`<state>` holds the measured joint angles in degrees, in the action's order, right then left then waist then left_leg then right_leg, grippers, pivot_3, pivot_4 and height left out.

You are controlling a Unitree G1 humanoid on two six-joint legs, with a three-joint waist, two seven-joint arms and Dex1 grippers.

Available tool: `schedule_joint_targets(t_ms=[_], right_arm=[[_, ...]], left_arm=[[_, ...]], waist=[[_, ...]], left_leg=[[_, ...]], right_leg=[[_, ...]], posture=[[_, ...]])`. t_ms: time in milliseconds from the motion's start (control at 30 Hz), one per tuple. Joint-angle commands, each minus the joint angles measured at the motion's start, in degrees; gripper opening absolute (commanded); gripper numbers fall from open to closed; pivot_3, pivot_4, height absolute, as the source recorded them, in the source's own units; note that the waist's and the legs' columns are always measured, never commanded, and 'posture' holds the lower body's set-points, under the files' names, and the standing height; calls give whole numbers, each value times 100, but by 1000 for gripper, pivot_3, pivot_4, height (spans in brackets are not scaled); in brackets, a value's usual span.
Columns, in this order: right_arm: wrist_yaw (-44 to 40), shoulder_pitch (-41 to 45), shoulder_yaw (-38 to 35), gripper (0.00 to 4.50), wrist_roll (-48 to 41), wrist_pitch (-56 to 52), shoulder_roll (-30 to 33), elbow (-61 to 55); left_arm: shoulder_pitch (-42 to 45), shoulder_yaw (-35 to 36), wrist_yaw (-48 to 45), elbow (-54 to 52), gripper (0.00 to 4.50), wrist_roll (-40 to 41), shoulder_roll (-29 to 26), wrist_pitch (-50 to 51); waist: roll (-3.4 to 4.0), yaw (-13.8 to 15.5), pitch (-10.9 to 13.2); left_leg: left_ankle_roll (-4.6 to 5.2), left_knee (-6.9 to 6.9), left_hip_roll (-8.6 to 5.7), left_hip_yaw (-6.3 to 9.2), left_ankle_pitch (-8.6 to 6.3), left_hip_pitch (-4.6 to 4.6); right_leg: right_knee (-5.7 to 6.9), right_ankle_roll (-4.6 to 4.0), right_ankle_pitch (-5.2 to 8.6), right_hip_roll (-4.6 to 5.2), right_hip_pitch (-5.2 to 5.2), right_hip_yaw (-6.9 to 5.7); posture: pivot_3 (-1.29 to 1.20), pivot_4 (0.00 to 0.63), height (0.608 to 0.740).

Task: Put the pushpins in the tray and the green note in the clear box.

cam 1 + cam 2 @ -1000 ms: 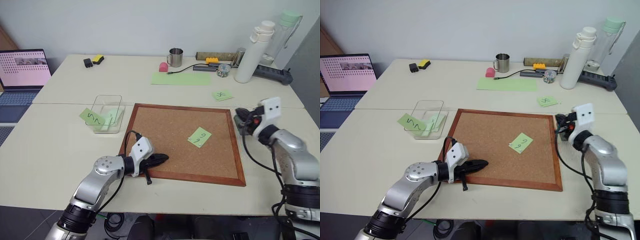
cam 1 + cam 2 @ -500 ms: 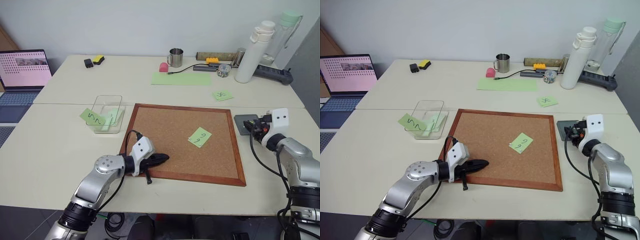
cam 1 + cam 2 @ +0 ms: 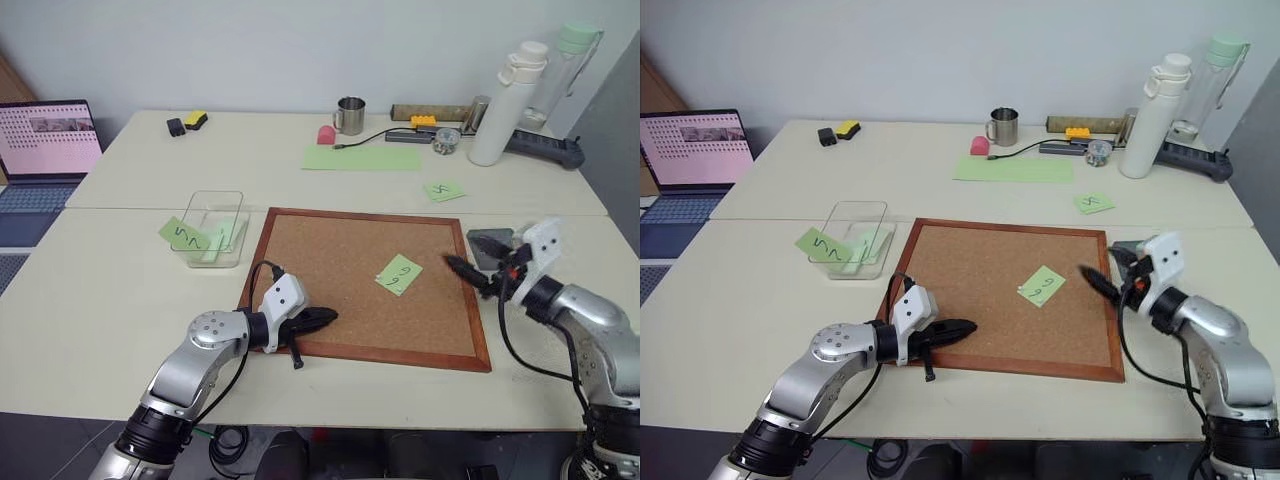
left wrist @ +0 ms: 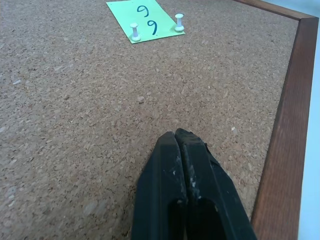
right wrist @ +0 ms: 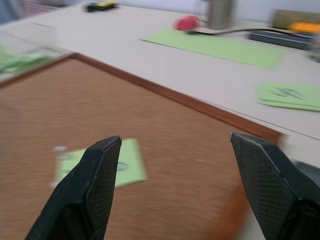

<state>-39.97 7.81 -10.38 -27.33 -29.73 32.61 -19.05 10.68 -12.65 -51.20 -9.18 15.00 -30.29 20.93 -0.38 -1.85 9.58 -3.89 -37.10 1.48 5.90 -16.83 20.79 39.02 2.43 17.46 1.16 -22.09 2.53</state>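
Two pushpins (image 4: 134, 31) pin the green note (image 4: 145, 20) to cork; left fingers (image 4: 185, 165) closed, right fingers (image 5: 100, 165) spread wide.

Closed fingers (image 4: 182, 150) over cork board (image 4: 75, 125)

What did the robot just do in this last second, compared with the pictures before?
The right gripper swung from above the tray inward over the cork board's edge, toward the green note, and its fingers opened wide. The left gripper stayed shut on the board; note and pushpins unmoved.
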Motion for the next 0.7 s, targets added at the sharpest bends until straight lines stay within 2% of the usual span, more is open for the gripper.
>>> schedule_joint_targets(t_ms=[33,167,267,433,667,700], right_arm=[[-192,-245,575,3636,-236,-103,-87,-808],[14,-266,1261,3636,129,-31,-367,-712],[286,-157,1517,3636,467,52,-548,-407],[773,-15,1457,3636,642,-9,-946,-17],[921,13,1440,3636,880,99,-962,305],[932,19,1451,3458,886,104,-989,331]], left_arm=[[-35,-105,-46,30,0,-101,-55,76],[7,-120,-57,48,0,-105,-43,85],[18,-120,-52,33,0,-102,-43,100],[-75,-95,-31,-94,0,-87,-106,139],[-103,-75,15,-150,0,-85,-132,173],[-100,-75,16,-152,0,-83,-134,176]], waist=[[0,1,0],[-1,0,0],[-1,0,0],[-2,0,-1],[-2,-1,-1],[-2,-1,-1]], left_leg=[[0,0,1,3,0,0],[0,0,0,6,0,-1],[0,0,0,6,0,-1],[-1,1,0,9,1,-1],[-1,2,0,10,0,-1],[-1,2,1,9,0,-1]], right_leg=[[-2,0,0,-1,1,-2],[0,0,0,-1,1,-4],[-2,0,0,-1,1,-4],[-2,0,0,-1,1,-7],[-2,0,0,-2,0,-7],[-2,0,0,-2,0,-7]], posture=[[0,150,740],[0,150,740],[0,150,740],[0,150,740],[0,150,740],[0,150,740]])
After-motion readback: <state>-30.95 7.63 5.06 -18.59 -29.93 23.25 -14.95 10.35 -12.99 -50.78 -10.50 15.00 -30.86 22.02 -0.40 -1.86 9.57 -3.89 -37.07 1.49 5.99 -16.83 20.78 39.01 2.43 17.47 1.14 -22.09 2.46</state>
